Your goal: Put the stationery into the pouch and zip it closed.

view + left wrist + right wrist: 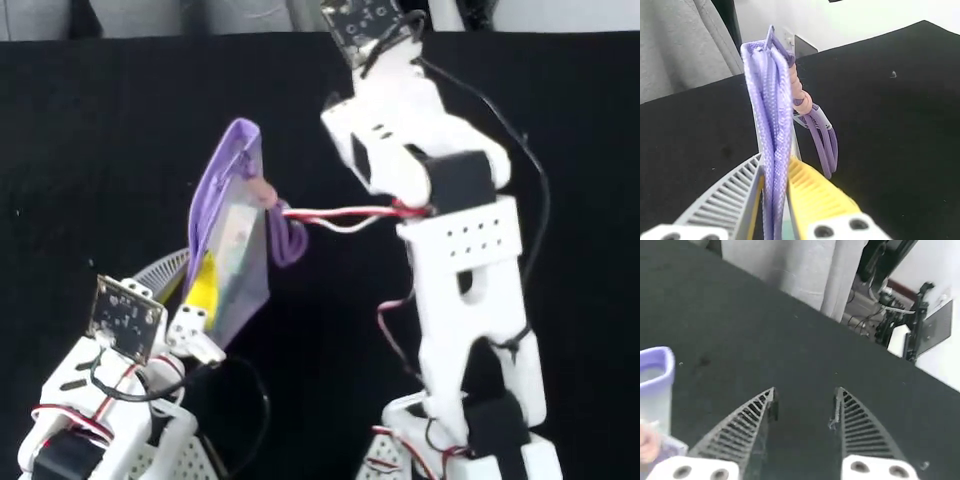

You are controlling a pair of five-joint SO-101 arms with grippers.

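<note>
The purple pouch [232, 235] is held upright off the black table, my left gripper [195, 295] shut on its lower edge. In the left wrist view the grey and yellow fingers [812, 192] clamp the pouch's purple zip edge [771, 115]. A pink bead [802, 97] and a purple cord loop [824, 142] hang from the zip end. Pale shapes show faintly through the pouch's clear side. My right gripper [805, 392] is open above the bare cloth with nothing between its fingers, and the pouch's corner [657, 372] lies off to one side of it.
The right arm's white body [465, 270] stands tall on the right of the table. Its red and white cable [340, 215] runs across close to the cord loop [288, 240]. Black cloth [100, 150] covers the table around the pouch.
</note>
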